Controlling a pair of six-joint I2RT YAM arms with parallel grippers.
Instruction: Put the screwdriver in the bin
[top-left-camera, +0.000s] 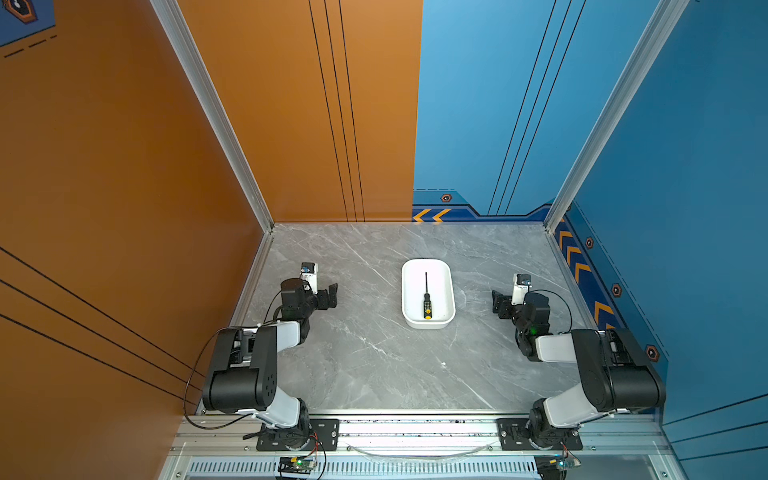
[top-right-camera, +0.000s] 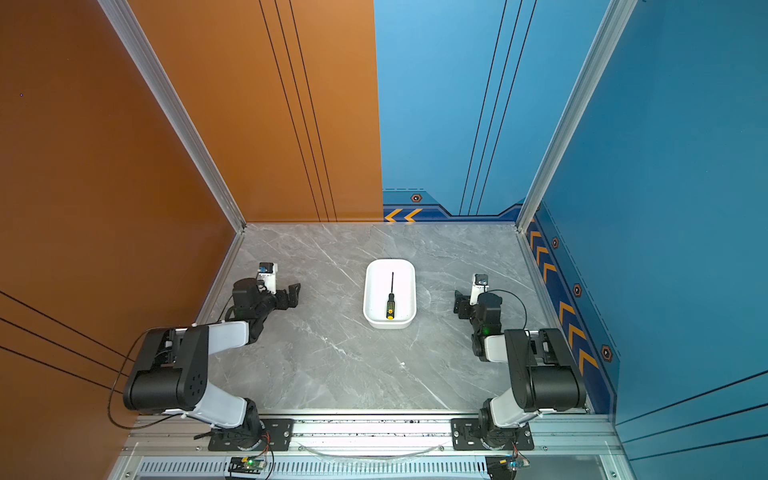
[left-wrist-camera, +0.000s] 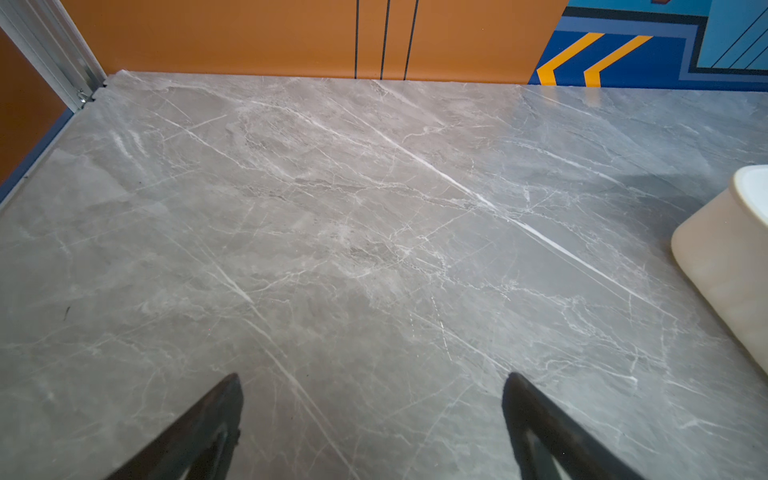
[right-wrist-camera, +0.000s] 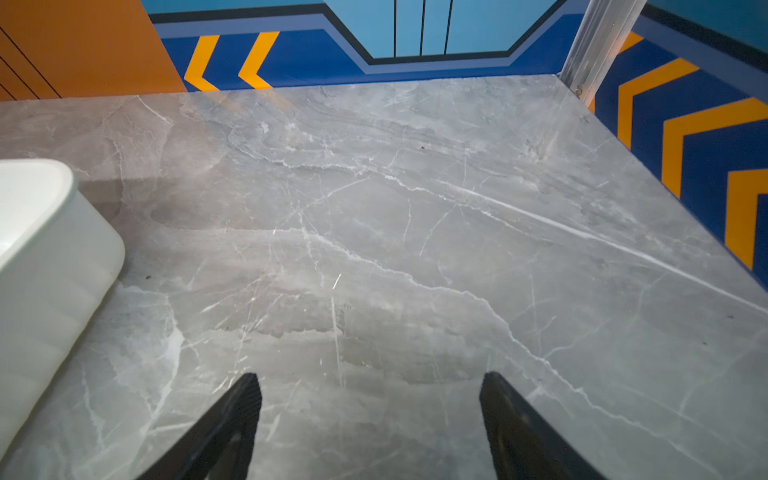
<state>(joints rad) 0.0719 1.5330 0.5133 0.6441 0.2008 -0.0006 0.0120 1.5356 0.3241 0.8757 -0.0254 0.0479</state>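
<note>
Grey marble desk (top-left-camera: 374, 365). Left jaws and right jaws both spread open, gripping nothing, one on each side of the bin (top-left-camera: 442, 282) and well apart from it. White bin sits mid-desk. Screwdriver (top-left-camera: 427, 307) lies flat inside, yellow-capped handle at near end, shaft pointing far.

We count one screwdriver (top-left-camera: 427, 305), one bin (top-left-camera: 441, 286) and one table (top-left-camera: 365, 357). We count two arms, a left arm (top-left-camera: 249, 365) and a right arm (top-left-camera: 611, 370), and two hands, a left hand (top-left-camera: 331, 296) and a right hand (top-left-camera: 497, 304). Each hand shows two fingers (left-wrist-camera: 195, 424) in its wrist view, four in all.
</note>
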